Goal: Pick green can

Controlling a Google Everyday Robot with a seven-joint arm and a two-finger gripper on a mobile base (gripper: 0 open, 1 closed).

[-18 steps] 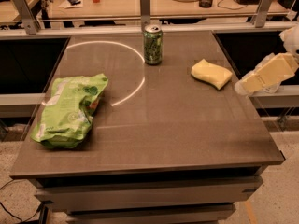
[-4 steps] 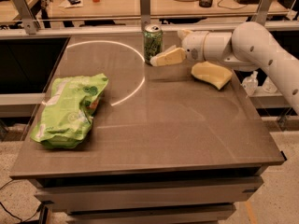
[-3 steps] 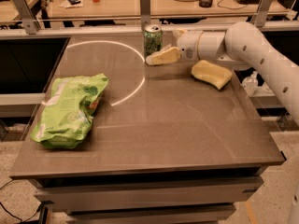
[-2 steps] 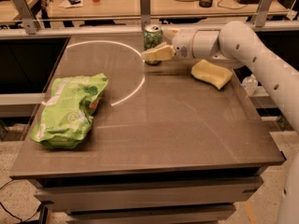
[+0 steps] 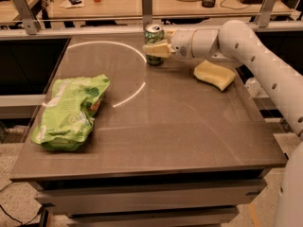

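The green can [image 5: 153, 33] stands upright at the far middle of the dark table [image 5: 180, 126], its silver top showing. My gripper [image 5: 157, 49] reaches in from the right and is at the can, its pale tip lying across the front of the can's middle and hiding part of it. My white arm [image 5: 246, 41] stretches from the right edge across the far right of the table.
A large light-green snack bag [image 5: 71, 110] lies at the left of the table. A yellow sponge [image 5: 214, 74] lies at the far right, under my arm. A rail with metal posts [image 5: 147, 4] runs behind the table, and a cluttered desk stands beyond it.
My gripper has moved left from the far right until it overlaps the can's front. The can, bag and sponge have not moved.
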